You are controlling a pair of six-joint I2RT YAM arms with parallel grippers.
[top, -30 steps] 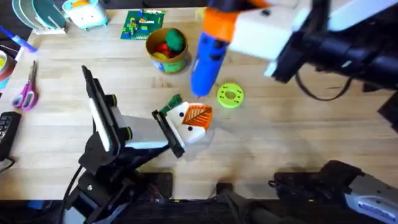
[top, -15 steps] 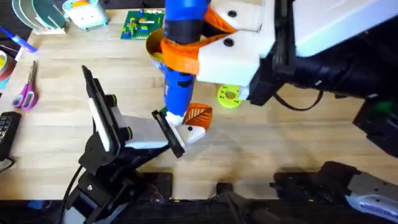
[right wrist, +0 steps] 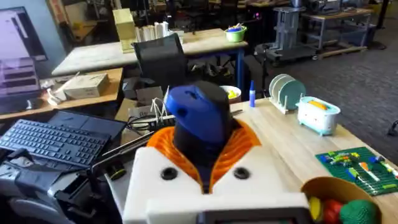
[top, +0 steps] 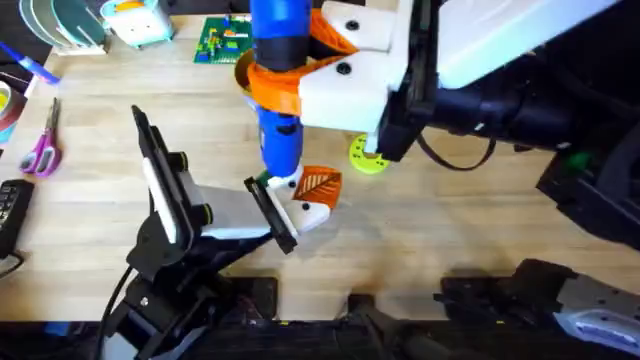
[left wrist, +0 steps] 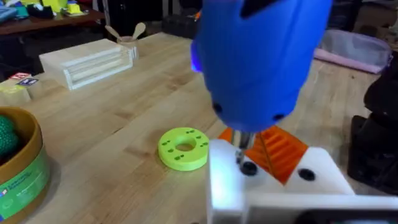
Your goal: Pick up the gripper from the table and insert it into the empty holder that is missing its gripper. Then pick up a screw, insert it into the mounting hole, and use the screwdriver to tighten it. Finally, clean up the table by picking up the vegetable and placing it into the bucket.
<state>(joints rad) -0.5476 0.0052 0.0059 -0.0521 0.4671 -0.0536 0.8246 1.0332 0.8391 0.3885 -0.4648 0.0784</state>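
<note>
Step in hand, by my read: tightening the screw, w/ driver tip down at the mounting hole.

L side: the plain white angular plastic holder (top: 312, 208) is my left gripper's own finger mount, held over the light wood table (top: 450, 230). The small orange ribbed wedge gripper finger (top: 318, 184) sits seated in the holder. In the left wrist view the thin metal tip meets a dark screw head (left wrist: 248, 168) on the holder's white face (left wrist: 273, 186).

Centre: bright blue pen-shaped electric screwdriver (top: 278, 90) stands near upright over the holder, held by my right gripper (top: 300, 85), whose orange ribbed pads (right wrist: 233, 146) wrap the blue body. Dark-green toy vegetable (top: 263, 181) is just a sliver showing beside the tip, touching or nearly touching the holder.

R of that: round lime-green disc w/ holes (top: 368, 158), not involved.

Next move calls for: keep the tip square in the screw head, keep the holder from turning, run the driver until seated. Vegetable not yet cleared.

Containers: round yellow-tan bucket w/ green band (right wrist: 339, 196) holds rounded red, green and yellow toys; slim vegetable not in it.
</note>
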